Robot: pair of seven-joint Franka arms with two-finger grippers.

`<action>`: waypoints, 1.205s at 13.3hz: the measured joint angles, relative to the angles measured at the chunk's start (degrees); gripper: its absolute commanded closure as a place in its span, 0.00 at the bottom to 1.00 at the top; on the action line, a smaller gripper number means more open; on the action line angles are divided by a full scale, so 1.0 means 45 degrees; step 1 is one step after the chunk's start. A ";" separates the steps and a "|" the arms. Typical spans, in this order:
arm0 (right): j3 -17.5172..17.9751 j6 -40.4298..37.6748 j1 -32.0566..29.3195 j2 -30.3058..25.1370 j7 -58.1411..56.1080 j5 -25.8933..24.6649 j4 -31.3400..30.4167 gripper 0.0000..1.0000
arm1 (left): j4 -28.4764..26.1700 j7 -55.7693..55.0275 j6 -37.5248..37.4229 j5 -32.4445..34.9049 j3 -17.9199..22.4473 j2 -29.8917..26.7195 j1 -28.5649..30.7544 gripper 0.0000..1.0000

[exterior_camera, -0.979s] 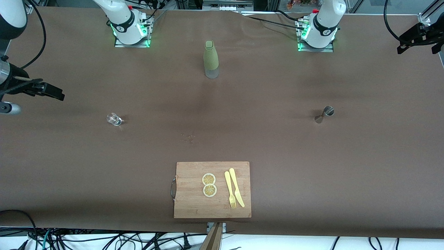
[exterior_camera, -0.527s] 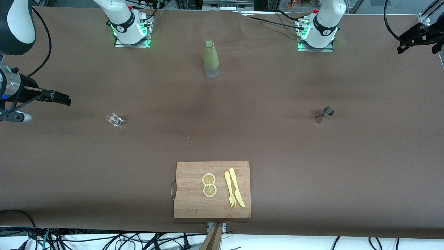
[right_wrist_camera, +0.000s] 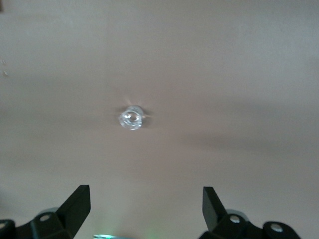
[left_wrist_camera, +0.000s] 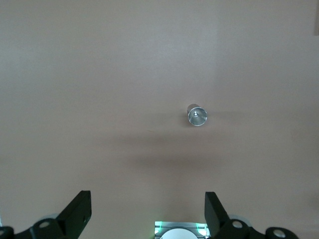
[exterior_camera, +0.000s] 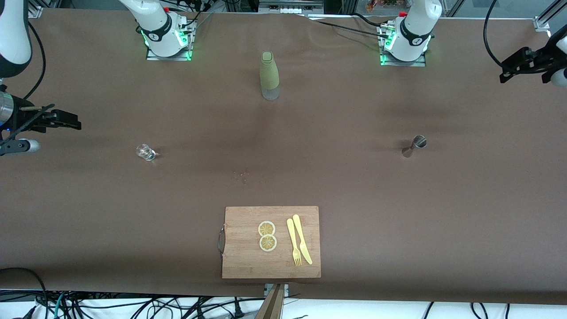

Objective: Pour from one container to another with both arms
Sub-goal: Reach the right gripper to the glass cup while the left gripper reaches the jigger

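Steel is what the jigger (exterior_camera: 413, 146) is made of; it is seen standing upright on the brown table cover (exterior_camera: 336, 177) toward the left arm's end of the table, untouched. The clear glass cup (exterior_camera: 145, 152) is set well apart from it, toward the right arm's end, also upright and free. Whether either vessel holds any liquid cannot be told from these views; the cup appears empty.

The left gripper (exterior_camera: 514, 66) is held up over the table's edge at its own end, with its fingers (left_wrist_camera: 77, 214) spread wide and nothing between them. The right gripper (exterior_camera: 62, 120) is held likewise over its own end of the table, jaws fully parted and empty. In each wrist view the matching vessel is looked down upon from high above.

Nothing of the task is judged to have been done: neither vessel has been grasped, lifted or tipped. Both approaches, both grasps, the bringing together and the pour itself are left.

An olive-green bottle (exterior_camera: 269, 75) is stood between the two bases, and a wooden cutting board (exterior_camera: 239, 261) with lemon slices (exterior_camera: 267, 235), a yellow fork (exterior_camera: 293, 243) and knife (exterior_camera: 302, 239) lies nearest the front camera.
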 measured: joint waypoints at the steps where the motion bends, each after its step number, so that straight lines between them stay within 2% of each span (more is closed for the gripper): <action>1: -0.0262 0.0385 -0.0047 0.0027 -0.1092 0.0085 -0.0283 0.00 | -0.0265 0.0000 0.0245 0.0000 0.0004 0.0001 0.0023 0.00; 5: -0.1396 0.1873 -0.0106 0.0145 -0.5037 0.2205 -0.1627 0.00 | -0.1344 0.0000 0.1392 0.0000 0.0060 0.0006 0.0080 0.00; 8: -0.1644 0.3061 -0.0138 0.0150 -0.7343 0.2893 -0.2503 0.00 | -0.2434 0.0000 0.2643 0.0000 0.0092 0.0069 0.0207 0.00; 11: -0.1942 0.4089 -0.0164 0.0159 -0.9966 0.4443 -0.3459 0.00 | -0.3532 0.0274 0.3754 0.0000 0.0115 0.0311 0.0506 0.00; 13: -0.2109 0.4676 -0.0244 0.0171 -1.1402 0.5237 -0.4122 0.00 | -0.3846 0.1694 0.3940 0.0000 0.0112 0.0938 0.0838 0.00; 16: -0.2222 0.5141 -0.0309 0.0191 -1.3249 0.6385 -0.4831 0.00 | -0.3631 0.5018 0.4513 -0.0816 0.0118 0.2839 0.2045 0.00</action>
